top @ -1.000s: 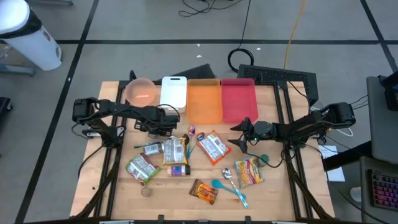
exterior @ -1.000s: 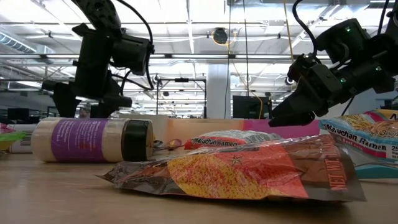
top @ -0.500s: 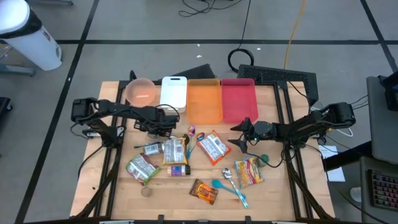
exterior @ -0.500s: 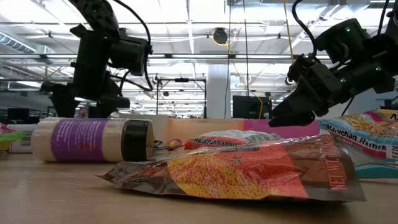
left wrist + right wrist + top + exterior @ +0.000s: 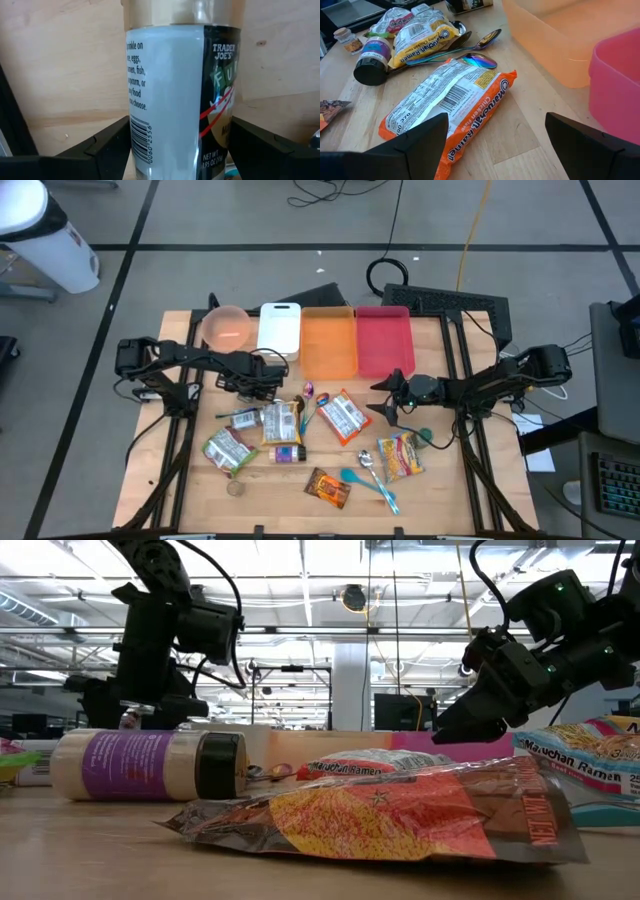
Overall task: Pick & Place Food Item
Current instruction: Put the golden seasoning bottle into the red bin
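Observation:
In the left wrist view, a jar (image 5: 175,90) with a pale label and a barcode lies on the wooden table. My left gripper (image 5: 180,150) is open, points down, and has one finger on each side of the jar; I cannot tell whether they touch it. In the high view, this gripper (image 5: 258,383) hides the jar. My right gripper (image 5: 385,408) hangs open and tilted down over the table, just right of an orange ramen packet (image 5: 450,105) that lies flat. Nothing is between its fingers.
Along the far edge stand a pink bowl (image 5: 227,328), a white bin (image 5: 279,328), an orange tray (image 5: 329,340) and a red tray (image 5: 383,340). A purple-labelled bottle (image 5: 150,765), a yellow ramen packet (image 5: 400,455), a snack bag (image 5: 327,487) and spoons (image 5: 370,475) lie in the near half.

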Robot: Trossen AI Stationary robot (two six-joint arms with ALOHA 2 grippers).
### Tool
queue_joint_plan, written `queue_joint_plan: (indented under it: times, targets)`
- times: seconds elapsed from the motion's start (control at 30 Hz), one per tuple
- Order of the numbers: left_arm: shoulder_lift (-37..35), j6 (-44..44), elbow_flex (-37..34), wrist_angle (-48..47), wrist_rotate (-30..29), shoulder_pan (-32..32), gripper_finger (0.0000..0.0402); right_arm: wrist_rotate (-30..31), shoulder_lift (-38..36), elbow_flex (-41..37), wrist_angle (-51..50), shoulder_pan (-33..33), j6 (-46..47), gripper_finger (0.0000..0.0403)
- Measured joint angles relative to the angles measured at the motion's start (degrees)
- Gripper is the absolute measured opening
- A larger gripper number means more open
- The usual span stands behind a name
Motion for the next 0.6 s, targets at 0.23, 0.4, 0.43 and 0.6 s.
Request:
queue_joint_plan:
  times: [0.23, 0.4, 0.43, 0.6]
  targets:
    - [0.0, 0.1, 0.0, 0.1, 0.0, 0.0, 0.0282, 0.0, 0.0, 0.0, 0.0, 0.0, 0.0, 0.0325]
    - [0.0, 0.8, 0.0, 0.1, -0.5, 0.0, 0.0282, 0.0, 0.0, 0.0, 0.0, 0.0, 0.0, 0.0325]
    - [0.0, 1.2, 0.0, 0.1, -0.6, 0.0, 0.0282, 0.0, 0.0, 0.0, 0.0, 0.0, 0.0, 0.0325]
    - [-0.1, 2.0, 0.5, -0.8, -2.4, -0.7, 0.0282, 0.0, 0.0, 0.0, 0.0, 0.0, 0.0, 0.0325]
